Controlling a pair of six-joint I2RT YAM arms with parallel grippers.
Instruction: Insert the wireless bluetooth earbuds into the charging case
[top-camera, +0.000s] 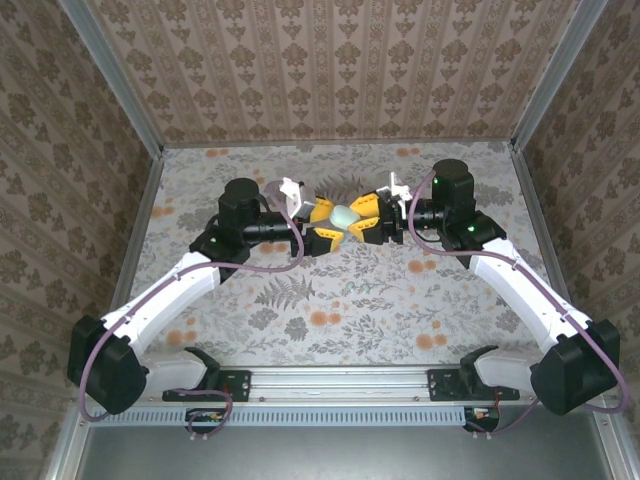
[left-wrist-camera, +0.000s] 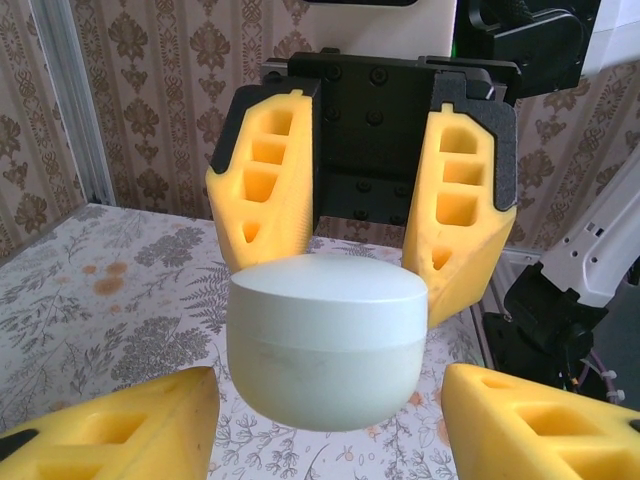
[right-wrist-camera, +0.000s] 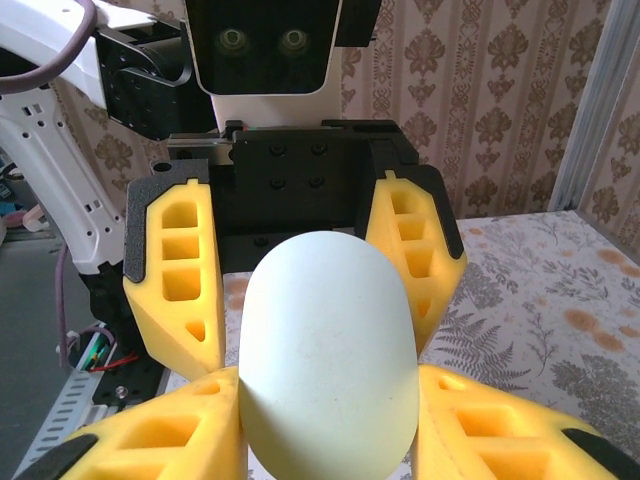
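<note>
Right claw (right-wrist-camera: 325, 390) pinches pale green pebble-shaped plastic charging case (top-camera: 343, 214), aloft over floral tabletop (top-camera: 300, 300). Left claw (left-wrist-camera: 325, 385) spread, flanking case (gaps both sides). Overhead, case at its 3 o'clock, broadside across gap.

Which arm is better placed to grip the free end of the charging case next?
Left, probably: the left tool straddles the charging case with fingers open, while the right tool is clamped on it.

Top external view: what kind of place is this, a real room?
Probably a robot test booth, not a real room: wallpaper panels in metal frame posts, a flower-print table cover, and a left arm and right arm bolted to a rail.
</note>
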